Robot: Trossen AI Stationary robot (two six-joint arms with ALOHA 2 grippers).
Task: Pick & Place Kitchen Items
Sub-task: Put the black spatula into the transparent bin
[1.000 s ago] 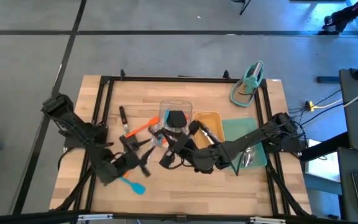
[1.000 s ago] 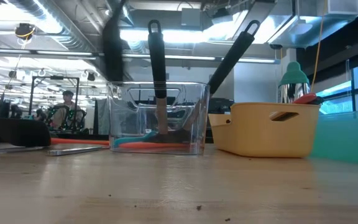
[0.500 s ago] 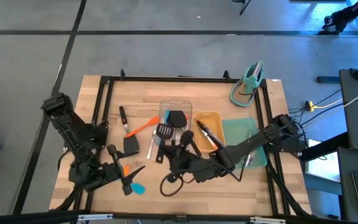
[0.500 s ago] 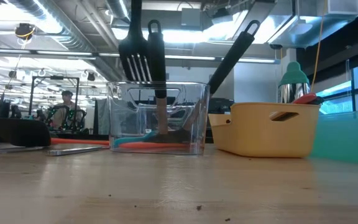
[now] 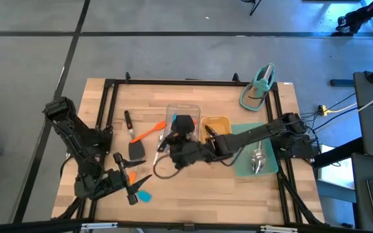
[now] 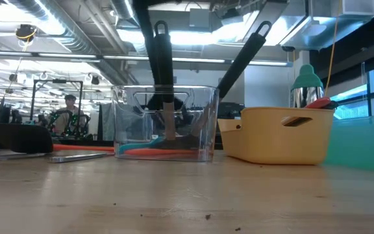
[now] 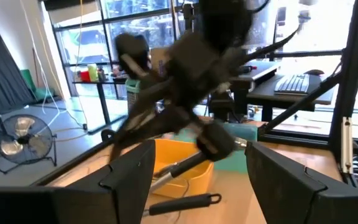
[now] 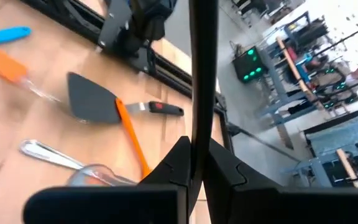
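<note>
— Where's your right gripper (image 5: 173, 145) now?

— Over the clear tray (image 5: 183, 111) at mid-desk. You've got its fingers (image 8: 178, 163) clamped on the handle of a black slotted turner (image 8: 202, 74), whose head hangs down inside the tray.

— And your left gripper (image 5: 131, 183)?

— Near the desk's (image 5: 193, 197) front left corner, fingers (image 7: 277, 177) spread wide, holding nothing. A blue spatula (image 5: 145, 195) lies just beside it.

— The other items?

— You have an orange spatula (image 5: 146, 134), a black turner (image 5: 136, 150) and a steel spoon (image 5: 157, 154) lying left of the tray, with black-handled tongs (image 5: 215, 138) in the yellow tray (image 5: 220, 121).
</note>
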